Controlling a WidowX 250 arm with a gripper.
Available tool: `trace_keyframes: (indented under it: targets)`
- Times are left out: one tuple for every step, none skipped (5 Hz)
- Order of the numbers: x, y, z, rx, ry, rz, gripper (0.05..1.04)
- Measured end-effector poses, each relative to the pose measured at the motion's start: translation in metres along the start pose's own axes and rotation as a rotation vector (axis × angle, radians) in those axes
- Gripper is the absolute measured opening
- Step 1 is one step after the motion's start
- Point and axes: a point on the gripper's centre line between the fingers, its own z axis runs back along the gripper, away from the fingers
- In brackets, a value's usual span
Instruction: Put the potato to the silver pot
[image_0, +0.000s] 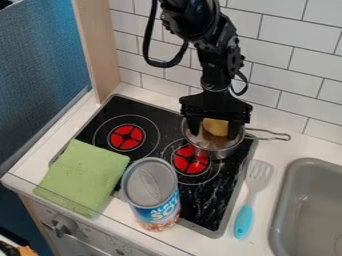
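Observation:
The black gripper (215, 131) hangs down over the silver pot (230, 151), with one finger on each side of the yellow-brown potato (216, 127). Its fingers stand apart by about the potato's width and look shut on it. The potato is over the back part of the pot's opening; how far down inside the rim it sits is hard to judge. The pot stands on the back right of the black stove (150, 107), its wire handle pointing right.
A tall can (152, 192) stands at the stove's front, right of a green cloth (83, 176). A spatula with a blue handle (244, 221) lies between the stove and the grey sink (288, 205). Behind the counter rises a white tiled wall (287, 65).

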Motion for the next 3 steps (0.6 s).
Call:
trace_keyframes:
  targets:
    - [0.005,0.004,0.015,0.007,-0.016,0.022,1.0]
    - [0.008,0.007,0.035,0.018,0.022,0.039,1.0]
    - [0.002,0.019,0.06,0.081,0.06,0.042,1.0]
